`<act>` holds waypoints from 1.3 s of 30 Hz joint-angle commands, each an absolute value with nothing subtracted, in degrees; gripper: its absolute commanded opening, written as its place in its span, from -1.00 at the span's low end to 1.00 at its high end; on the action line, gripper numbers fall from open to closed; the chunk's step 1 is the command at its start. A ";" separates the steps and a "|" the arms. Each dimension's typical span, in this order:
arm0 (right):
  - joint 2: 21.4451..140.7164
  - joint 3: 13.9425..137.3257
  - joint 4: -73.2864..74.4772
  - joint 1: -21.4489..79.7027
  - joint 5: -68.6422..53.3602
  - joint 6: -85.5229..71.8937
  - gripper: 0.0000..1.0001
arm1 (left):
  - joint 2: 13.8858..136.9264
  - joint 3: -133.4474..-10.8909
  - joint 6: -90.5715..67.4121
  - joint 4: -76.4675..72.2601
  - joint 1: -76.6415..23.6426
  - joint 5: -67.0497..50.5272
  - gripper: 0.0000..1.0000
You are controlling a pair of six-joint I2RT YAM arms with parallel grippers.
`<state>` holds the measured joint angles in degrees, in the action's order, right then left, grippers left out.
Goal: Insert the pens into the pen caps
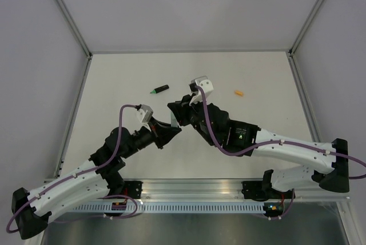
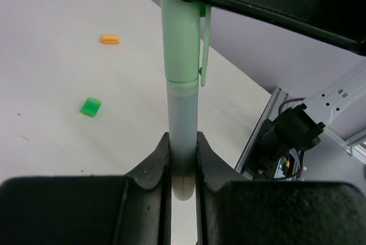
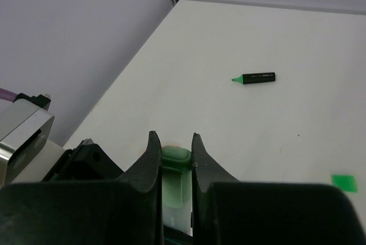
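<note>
On my left, the left gripper [image 2: 183, 140] is clamped narrow on the lower barrel of the pale grey-green stubby marker [image 2: 182, 116], which stands straight up out of its fingers [image 2: 155, 162], lifted off the white table [image 1: 251, 142]. Beyond it, the black-barrelled marker with a green tip [image 1: 160, 89] lies flat on the table, well apart from both arms. At centre, the right gripper [image 3: 172, 137] meets the left one tip to tip. Its jaws are pinched on the pale green clip cap [image 2: 180, 39], which sits over the top of the marker; the cap's rim meets the barrel at a seam, though I cannot tell whether it is fully seated. A small bright green square cap [image 3: 343, 183] lies loose on the table. Farthest right, a small orange plastic piece [image 1: 239, 92] lies alone; I cannot tell whether it is a cap or a marker.
</note>
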<state>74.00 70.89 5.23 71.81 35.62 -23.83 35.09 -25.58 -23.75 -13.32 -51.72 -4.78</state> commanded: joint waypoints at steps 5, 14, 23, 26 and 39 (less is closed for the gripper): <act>71.28 60.56 3.25 72.07 28.75 -27.51 -1.00 | 33.49 -25.93 -23.64 -17.84 -51.50 -3.61 -0.95; 71.72 54.32 2.29 72.07 23.30 -29.27 -1.00 | 34.45 -29.00 -23.03 -18.89 -51.50 -0.53 -0.95; 68.82 48.09 0.53 71.98 18.20 -30.32 -1.00 | 35.94 -33.21 -22.59 -19.51 -51.50 -0.27 -0.95; 67.77 45.45 -2.10 72.07 16.70 -30.85 -1.00 | 37.43 -35.24 -22.24 -18.98 -51.50 2.19 -0.95; 64.52 37.97 -7.38 72.07 10.56 -33.48 -1.00 | 41.75 -42.98 -18.73 -16.88 -51.42 8.60 -0.95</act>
